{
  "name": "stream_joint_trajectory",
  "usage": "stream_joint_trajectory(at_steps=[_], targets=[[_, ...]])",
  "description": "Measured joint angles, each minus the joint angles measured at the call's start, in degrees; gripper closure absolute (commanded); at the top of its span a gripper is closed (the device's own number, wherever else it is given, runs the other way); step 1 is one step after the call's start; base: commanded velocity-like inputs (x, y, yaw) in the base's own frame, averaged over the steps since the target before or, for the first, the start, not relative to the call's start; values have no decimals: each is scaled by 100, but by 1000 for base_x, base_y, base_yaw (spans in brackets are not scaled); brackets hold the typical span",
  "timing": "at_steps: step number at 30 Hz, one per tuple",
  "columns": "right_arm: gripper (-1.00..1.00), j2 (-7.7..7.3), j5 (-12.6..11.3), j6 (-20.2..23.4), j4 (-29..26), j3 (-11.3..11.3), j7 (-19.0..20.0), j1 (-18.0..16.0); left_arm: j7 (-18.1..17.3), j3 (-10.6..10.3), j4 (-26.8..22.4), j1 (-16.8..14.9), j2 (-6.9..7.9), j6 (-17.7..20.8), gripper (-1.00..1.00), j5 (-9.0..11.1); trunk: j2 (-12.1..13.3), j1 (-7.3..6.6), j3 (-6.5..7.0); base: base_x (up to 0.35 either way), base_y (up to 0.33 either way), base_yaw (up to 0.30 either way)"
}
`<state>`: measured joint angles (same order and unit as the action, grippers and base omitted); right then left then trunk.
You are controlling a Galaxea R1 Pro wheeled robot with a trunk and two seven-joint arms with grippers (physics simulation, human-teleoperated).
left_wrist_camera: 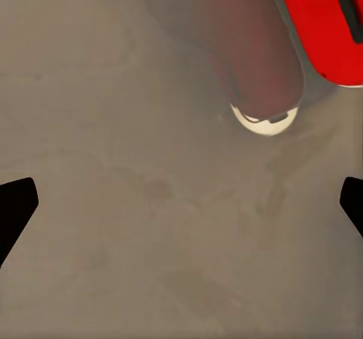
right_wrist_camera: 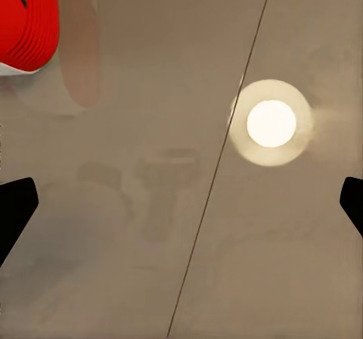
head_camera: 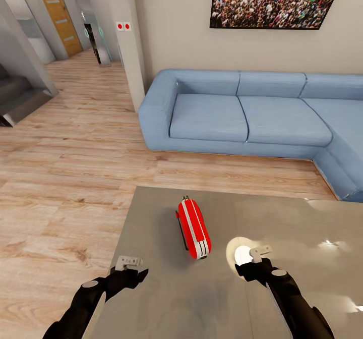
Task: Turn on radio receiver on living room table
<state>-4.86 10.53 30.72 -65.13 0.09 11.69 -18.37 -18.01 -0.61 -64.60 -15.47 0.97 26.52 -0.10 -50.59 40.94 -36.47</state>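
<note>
Tabletop [head_camera: 166, 298], glossy grey-taupe, carries the bright-red rounded radio receiver [head_camera: 193, 227]; blue sectional sofa [head_camera: 242, 114] behind it; left gripper [head_camera: 129, 262] and right gripper [head_camera: 260, 251] both released.

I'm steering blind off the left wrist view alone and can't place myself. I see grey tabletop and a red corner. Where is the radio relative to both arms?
Observer: The radio stands on the table, ahead of and between the left gripper and right gripper.
Operator: Is either gripper touching it?
Observer: No. Both hang over bare tabletop, apart from it, and both are open.
Operator: Which way does the radio face?
Observer: In the head view it is seen end-on, its thin wire handle at the far end; I cannot see the dial from there.
Operator: What lies beyond the table?
Observer: Wood floor, then a blue sofa against the wall.
</note>
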Motion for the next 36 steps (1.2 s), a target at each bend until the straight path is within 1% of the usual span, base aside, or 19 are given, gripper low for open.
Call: stream_joint_trajectory(at_steps=[8,10,11,12,15,16,17,18,20,24,25,26,28,29,30,31,33,34,36], targets=[[-100,3,20,35,0,17,4,0,-1,-9,8,0,0,-3,-100,0,0,0,0,0,0,0],[-100,3,21,30,0,100,7,0,-1,-9,22,0,0,-20,-100,1,0,0,0,0,0,0],[-100,2,44,24,-7,451,-42,1,-1,-10,28,0,0,-37,-100,1,0,0,0,0,0,0],[-100,-2,69,35,-31,528,-51,0,-1,-9,30,0,0,-42,-100,1,0,0,0,0,0,0],[-100,-2,127,62,-103,601,-54,-44,-1,-9,30,0,0,-47,-100,1,0,0,0,0,0,0],[-100,0,165,102,-163,619,-49,-116,-1,-10,29,0,0,-49,-100,1,0,0,0,0,0,0],[-100,1,216,247,-271,638,-29,-277,-1,-10,32,0,0,-50,-100,1,0,0,1,0,0,0],[-100,1,229,325,-310,641,-23,-348,-1,-10,32,0,0,-50,-100,1,0,0,0,0,0,0],[-100,2,258,681,-480,649,9,-569,-1,-5,31,0,0,-52,-100,1,0,0,0,0,0,0],[-100,2,270,1146,-940,657,114,-769,-1,-8,30,0,-12,-57,-100,1,0,0,0,0,0,0],[-100,8,271,1384,-1228,658,163,-805,-1,-9,33,0,-19,-58,-100,1,0,0,0,0,0,0],[-100,16,272,1479,-1331,658,179,-818,-1,-9,33,0,-21,-58,-100,1,0,0,0,0,0,0],[-100,115,267,1805,-1562,664,213,-919,-1,-9,33,0,-24,-59,-100,1,0,0,0,0,0,0],[-100,156,267,1874,-1595,665,218,-955,-1,-9,34,0,-25,-59,-100,1,0,0,0,0,0,0],[-100,240,265,1981,-1639,666,225,-1021,-1,-10,35,0,-28,-62,-100,1,0,0,0,0,0,0],[-100,285,270,2025,-1656,668,230,-1052,-1,-9,35,0,-30,-63,-100,1,0,0,0,0,0,0],[-100,431,273,2148,-1695,673,238,-1139,-1,-10,35,0,-33,-66,-100,1,0,0,0,0,0,0],[-100,474,276,2181,-1698,674,238,-1171,-1,-9,35,0,-33,-67,-100,1,0,0,0,0,0,0],[-100,619,268,2280,-1696,680,238,-1270,-1,-10,36,0,-35,-68,-100,1,0,0,0,0,0,0]])
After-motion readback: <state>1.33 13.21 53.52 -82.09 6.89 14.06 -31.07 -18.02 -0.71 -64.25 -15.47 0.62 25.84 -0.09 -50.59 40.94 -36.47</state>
